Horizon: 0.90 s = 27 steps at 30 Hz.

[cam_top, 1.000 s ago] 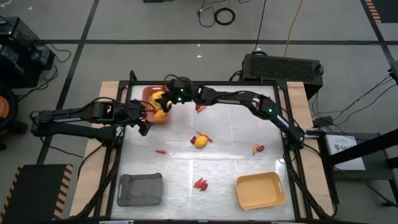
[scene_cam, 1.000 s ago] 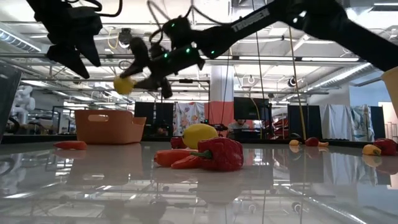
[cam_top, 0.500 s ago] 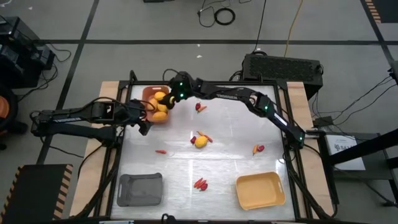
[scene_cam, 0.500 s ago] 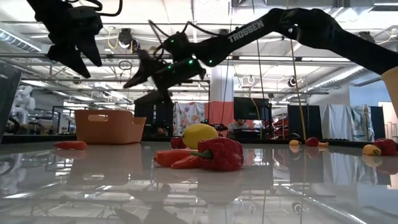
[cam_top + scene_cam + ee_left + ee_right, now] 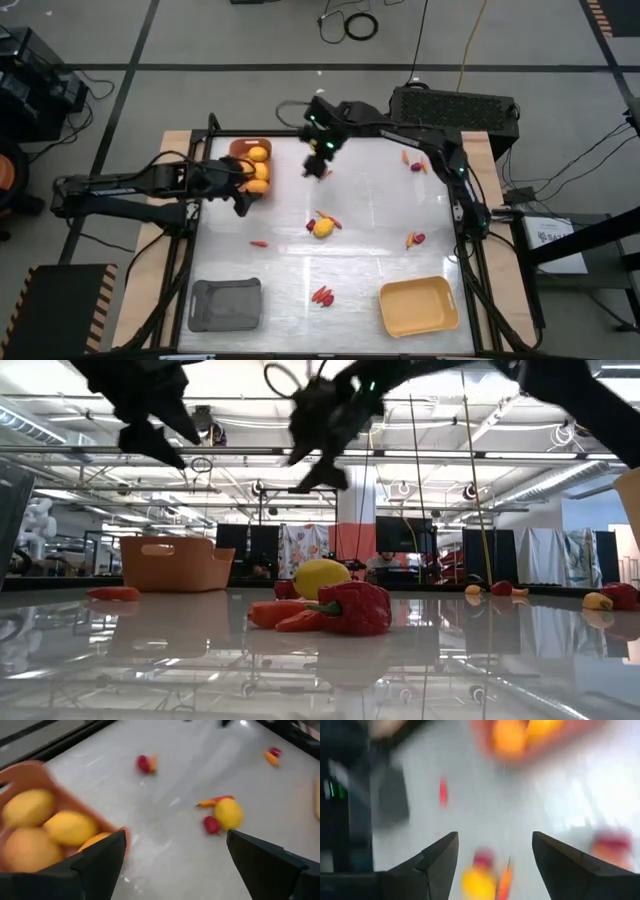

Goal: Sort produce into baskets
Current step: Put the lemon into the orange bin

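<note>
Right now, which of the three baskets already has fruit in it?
The orange-brown basket at the table's far left corner: yellow lemons lie in it. The grey basket and the yellow basket at the near edge hold nothing.

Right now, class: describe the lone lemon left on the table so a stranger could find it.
Start at the white tabletop and go to its middle. There lies a round yellow lemon, touching thin orange sticks; every other lemon sits in the orange-brown plastic basket.

grey floor (image 5: 120, 40) crossed by dark lines, a coiled black cable (image 5: 360, 27) lying on it — beyond the bench, a hall with bright ceiling lights (image 5: 250, 385), a red-and-white pillar (image 5: 352, 525), hanging curtains (image 5: 545, 555).
</note>
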### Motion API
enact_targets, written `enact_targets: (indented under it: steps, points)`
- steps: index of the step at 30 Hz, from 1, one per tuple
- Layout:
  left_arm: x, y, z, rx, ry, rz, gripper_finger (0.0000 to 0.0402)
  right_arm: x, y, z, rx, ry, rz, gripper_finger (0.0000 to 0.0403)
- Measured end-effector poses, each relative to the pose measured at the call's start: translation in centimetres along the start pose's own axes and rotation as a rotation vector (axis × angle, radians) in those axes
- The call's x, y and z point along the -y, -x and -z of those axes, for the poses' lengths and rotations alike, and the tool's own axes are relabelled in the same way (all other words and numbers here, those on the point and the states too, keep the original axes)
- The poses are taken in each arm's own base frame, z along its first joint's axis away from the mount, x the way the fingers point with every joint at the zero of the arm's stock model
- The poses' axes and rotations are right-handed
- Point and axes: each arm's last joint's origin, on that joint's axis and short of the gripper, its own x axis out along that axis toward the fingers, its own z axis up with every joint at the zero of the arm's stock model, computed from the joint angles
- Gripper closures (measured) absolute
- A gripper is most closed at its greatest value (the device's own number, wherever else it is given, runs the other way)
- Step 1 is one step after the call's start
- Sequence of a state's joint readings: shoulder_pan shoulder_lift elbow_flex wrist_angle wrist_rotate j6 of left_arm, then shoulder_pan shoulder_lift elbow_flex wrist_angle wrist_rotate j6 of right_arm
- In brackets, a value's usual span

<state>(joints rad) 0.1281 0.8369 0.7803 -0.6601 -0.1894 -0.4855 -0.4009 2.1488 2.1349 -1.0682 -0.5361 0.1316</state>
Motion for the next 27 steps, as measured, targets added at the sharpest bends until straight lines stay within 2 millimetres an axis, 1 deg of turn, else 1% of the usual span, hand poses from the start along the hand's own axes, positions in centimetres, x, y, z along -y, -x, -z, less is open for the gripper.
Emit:
enact_targets:
  steps: [2, 4, 8, 11, 13, 15, 19, 22, 24, 27]
  points:
    - [0.5, -0.8, -0.3, -0.008, -0.047, 0.046, 0.0049, -2.1, 0.9, 1.4, -0.084, 0.021, 0.042, 0.0162]
    - [1.2, -1.8, -0.6, -0.008, -0.098, 0.097, 0.0049, -4.3, 1.8, 3.0, -0.17, 0.031, 0.125, 0.0165]
    - [2.9, -4.4, -1.0, -0.017, -0.205, 0.207, 0.0049, -8.8, 3.2, 5.8, -0.245, 0.052, 0.305, 0.0172]
    - [4.4, -6.7, -1.0, -0.012, -0.264, 0.289, 0.0049, -12.2, 4.2, 7.5, -0.226, 0.076, 0.4, 0.0178]
    - [5.4, -8.3, -0.9, -0.009, -0.266, 0.327, 0.0049, -14.3, 4.8, 8.8, -0.211, 0.094, 0.43, 0.0183]
    - [6.3, -9.7, -0.5, -0.048, -0.25, 0.333, 0.0049, -16.1, 5.4, 10.0, -0.198, 0.116, 0.446, 0.0188]
    - [8.3, -11.8, -0.3, -0.122, -0.27, 0.331, 0.0049, -19.2, 7.4, 12.4, -0.147, 0.173, 0.466, 0.0201]
    - [10.0, -13.4, -0.7, -0.132, -0.291, 0.338, 0.0049, -21.3, 9.5, 14.3, -0.08, 0.242, 0.467, 0.0212]
    - [11.1, -14.6, -1.0, -0.129, -0.312, 0.314, 0.0049, -22.5, 10.9, 15.7, -0.017, 0.288, 0.488, 0.0219]
    - [12.5, -16.6, -1.2, -0.141, -0.334, 0.279, 0.0049, -23.4, 12.6, 18.2, 0.046, 0.349, 0.529, 0.023]
